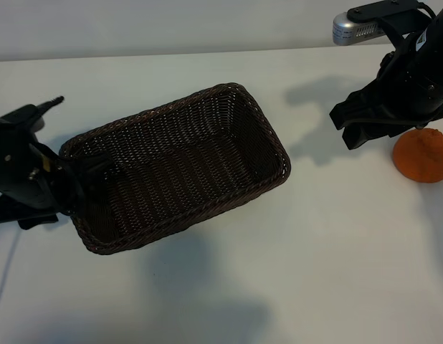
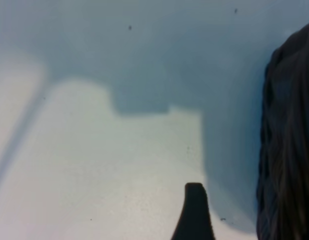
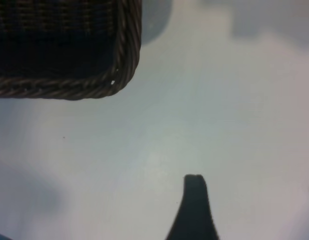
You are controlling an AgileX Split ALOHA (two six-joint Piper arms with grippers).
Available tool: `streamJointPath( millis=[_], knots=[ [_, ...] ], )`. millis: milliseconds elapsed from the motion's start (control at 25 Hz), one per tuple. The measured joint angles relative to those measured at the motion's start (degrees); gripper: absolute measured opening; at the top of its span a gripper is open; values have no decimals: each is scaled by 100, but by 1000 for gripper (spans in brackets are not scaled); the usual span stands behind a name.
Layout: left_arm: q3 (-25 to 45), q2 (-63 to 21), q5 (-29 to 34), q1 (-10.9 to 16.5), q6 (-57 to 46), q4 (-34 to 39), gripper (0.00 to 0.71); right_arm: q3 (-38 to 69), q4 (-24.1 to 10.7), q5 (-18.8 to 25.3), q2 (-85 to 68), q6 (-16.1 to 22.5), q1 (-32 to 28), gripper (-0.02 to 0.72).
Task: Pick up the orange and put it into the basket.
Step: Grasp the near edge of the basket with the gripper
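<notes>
I've got the basket [image 1: 178, 168] sitting on the white desk [image 1: 315, 272], angled across the middle of the exterior view, dark brown wicker with a braided rim, nothing inside it that I can see. The orange [image 1: 422, 156] is over at the far right edge of that view, resting on the desk, well apart from the basket. My right hand [image 1: 365, 129] is just beside the orange, on the side nearer the basket and a little above it, pointing steeply down; its fingers are spread apart and clamped on nothing, and part of the orange's upper edge is hidden behind the arm. From the right wrist view I get one dark fingertip [image 3: 194, 182] over bare desk, and a corner of the basket [image 3: 122, 60] farther off; the orange doesn't show there. My left hand [image 1: 82, 179] is down at the basket's near-left end, right up against the rim in the exterior view, though I can't tell if it actually touches the weave. Its fingers are apart as well, holding nothing. The left wrist view gives me one fingertip [image 2: 194, 200] above the desk in shadow, with the basket's woven wall [image 2: 289, 150] close alongside.
</notes>
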Motion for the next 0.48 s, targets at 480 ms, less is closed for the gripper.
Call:
streamJointPath(
  millis=[480],
  knots=[
    [0, 657, -544, 0, 343, -324, 581, 0, 6, 6, 0, 0, 0, 547]
  ],
)
